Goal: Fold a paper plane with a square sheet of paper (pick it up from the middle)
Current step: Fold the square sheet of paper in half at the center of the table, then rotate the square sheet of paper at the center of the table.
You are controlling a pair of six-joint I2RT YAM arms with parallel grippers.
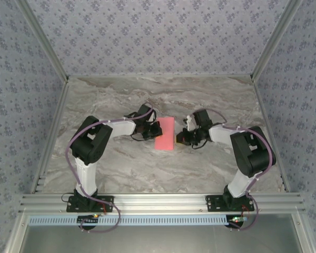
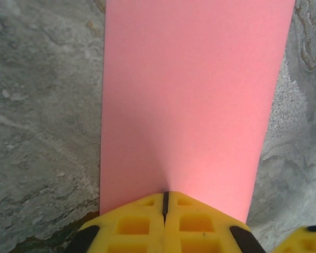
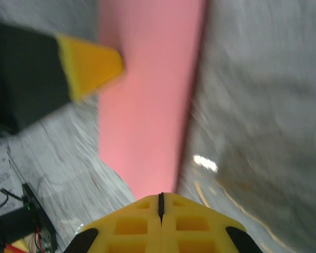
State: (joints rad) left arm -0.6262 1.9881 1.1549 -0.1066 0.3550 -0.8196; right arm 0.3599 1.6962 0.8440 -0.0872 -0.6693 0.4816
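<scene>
**Sheet lies between both pincers, long axis top-to-bottom in frame**

Table (image 1: 121,168): the sheet is at its centre.
Left arm (image 1: 89,142) and right arm (image 1: 250,150): elbows bent, both reaching inward to mid-frame, wrists low.
Square sheet of paper (image 1: 165,133): shows as a tall rectangle, probably halved. Long axis runs top-to-bottom, slightly tilted.
Left pincer (image 1: 157,129) reaches over its left long edge and right pincer (image 1: 181,137) is just off its right one, so the left arm is nearer.
Both pincers are closed tight, the left one's tips on the paper. Can't tell whether they clamp it or press it.
Right wrist view is blurred.
</scene>
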